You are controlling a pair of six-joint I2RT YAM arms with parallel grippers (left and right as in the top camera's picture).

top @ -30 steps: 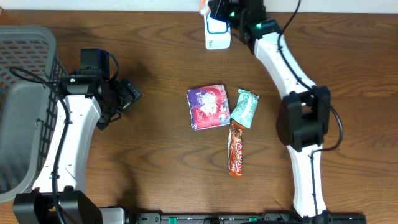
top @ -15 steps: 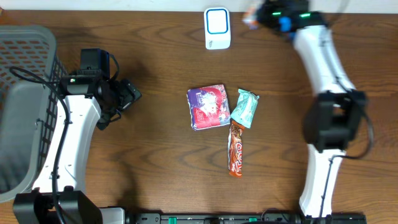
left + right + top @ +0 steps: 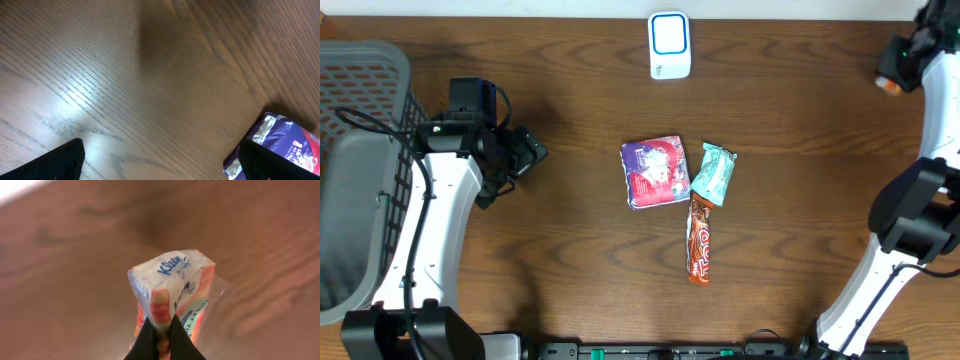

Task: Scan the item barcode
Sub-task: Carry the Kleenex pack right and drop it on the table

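- The wooden counter [image 3: 570,260] fills every view; only the overhead camera takes in its whole layout.
- A grey mesh basket [image 3: 365,75] sits at the left edge, seen from overhead alone.
- The left fingers [image 3: 528,150] are spread wide and grasp nothing, hovering left of the central items. The left wrist view shows the two tips [image 3: 60,160] in its lower corners with bare wood between them.
- A purple pouch [image 3: 655,172] lies flat at the centre. The left wrist camera catches just its foil corner [image 3: 280,145]; its print is too small to read.
- A white scanner [image 3: 669,45] with a blue-ringed face rests at the counter's far edge, visible only from overhead.
- An orange-brown bar [image 3: 699,238] lies below a teal packet [image 3: 713,173], their ends touching; the lettering is unreadable.
- The tissue pack [image 3: 172,290], the item to scan, is pinched between the clenched right fingers [image 3: 150,345] and held above the counter. "Kleenex" reads in blue on its top. From overhead it is only an orange speck [image 3: 890,84] at the far right corner, well apart from the scanner.
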